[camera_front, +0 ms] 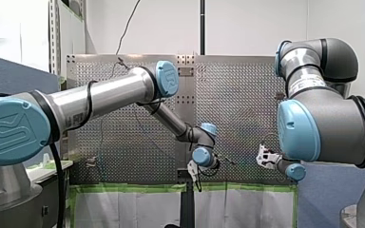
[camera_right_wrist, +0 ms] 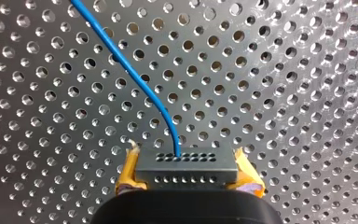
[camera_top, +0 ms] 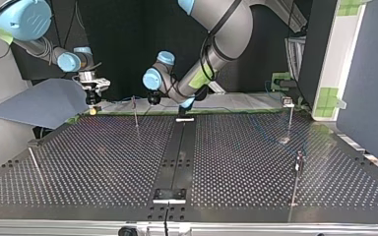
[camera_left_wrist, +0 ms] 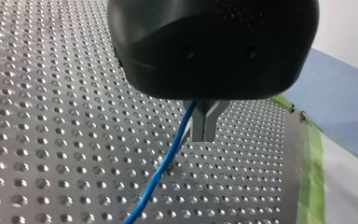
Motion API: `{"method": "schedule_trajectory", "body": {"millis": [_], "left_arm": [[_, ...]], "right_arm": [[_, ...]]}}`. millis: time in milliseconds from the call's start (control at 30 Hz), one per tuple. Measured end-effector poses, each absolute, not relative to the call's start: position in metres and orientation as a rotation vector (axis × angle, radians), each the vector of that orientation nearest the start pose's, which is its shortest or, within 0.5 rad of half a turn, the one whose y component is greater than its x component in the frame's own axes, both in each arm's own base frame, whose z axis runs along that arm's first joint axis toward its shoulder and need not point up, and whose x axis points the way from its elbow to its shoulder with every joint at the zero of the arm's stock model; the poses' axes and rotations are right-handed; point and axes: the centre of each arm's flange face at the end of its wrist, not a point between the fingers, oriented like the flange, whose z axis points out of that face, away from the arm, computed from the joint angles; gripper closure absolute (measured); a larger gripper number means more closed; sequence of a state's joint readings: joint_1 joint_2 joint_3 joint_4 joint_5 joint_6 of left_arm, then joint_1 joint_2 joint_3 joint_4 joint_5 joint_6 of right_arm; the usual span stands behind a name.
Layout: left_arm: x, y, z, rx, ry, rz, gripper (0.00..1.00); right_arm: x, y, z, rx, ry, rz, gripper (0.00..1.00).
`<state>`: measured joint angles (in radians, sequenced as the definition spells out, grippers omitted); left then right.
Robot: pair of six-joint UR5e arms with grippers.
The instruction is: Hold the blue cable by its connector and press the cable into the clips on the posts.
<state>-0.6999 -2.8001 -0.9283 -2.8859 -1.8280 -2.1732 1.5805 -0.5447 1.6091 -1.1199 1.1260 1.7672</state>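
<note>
The perforated table (camera_top: pixel 256 162) fills the top view, and my left arm (camera_front: pixel 104 97) and my right arm (camera_front: pixel 323 123) both reach to its far edge. In the right wrist view, the right gripper (camera_right_wrist: pixel 187 175) has its yellow pads (camera_right_wrist: pixel 128 172) clamped on either side of the dark connector (camera_right_wrist: pixel 186 161). The blue cable (camera_right_wrist: pixel 135 79) leaves the connector's face and curves away over the holes. The left gripper (camera_left_wrist: pixel 204 133) has its metal fingers (camera_left_wrist: pixel 200 123) drawn together at the tips, with the cable running just beside them; I cannot tell whether it is pinched. Thin posts (camera_top: pixel 136 112) stand apart on the table.
</note>
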Motion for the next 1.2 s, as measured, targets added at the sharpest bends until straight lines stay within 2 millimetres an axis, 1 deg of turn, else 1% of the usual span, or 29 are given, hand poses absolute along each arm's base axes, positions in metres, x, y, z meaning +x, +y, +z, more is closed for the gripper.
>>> {"method": "schedule_trajectory", "body": {"millis": [233, 367, 467, 600, 733, 900, 1200], "left_arm": [[0.530, -0.595, -0.066, -0.066, 1.971, -0.641, 1.00], [0.530, -0.585, -0.080, -0.071, 1.994, -0.622, 1.00], [0.532, -0.579, -0.084, -0.078, 2.004, -0.611, 1.00], [0.539, -0.575, -0.082, -0.085, 2.001, -0.607, 1.00], [0.546, -0.576, -0.076, -0.088, 1.988, -0.617, 1.00], [0.549, -0.577, -0.073, -0.089, 1.980, -0.624, 1.00], [0.564, -0.584, -0.052, -0.090, 1.966, -0.642, 1.00]], "right_arm": [[0.184, -0.649, -0.062, 1.446, -1.087, 1.685, 1.00], [0.181, -0.650, -0.065, 1.445, -1.090, 1.679, 1.00], [0.179, -0.654, -0.065, 1.439, -1.086, 1.677, 1.00], [0.178, -0.659, -0.062, 1.430, -1.079, 1.675, 1.00], [0.176, -0.665, -0.058, 1.421, -1.077, 1.664, 1.00], [0.174, -0.672, -0.055, 1.411, -1.081, 1.648, 1.00], [0.166, -0.680, -0.051, 1.393, -1.093, 1.629, 1.00]]}}
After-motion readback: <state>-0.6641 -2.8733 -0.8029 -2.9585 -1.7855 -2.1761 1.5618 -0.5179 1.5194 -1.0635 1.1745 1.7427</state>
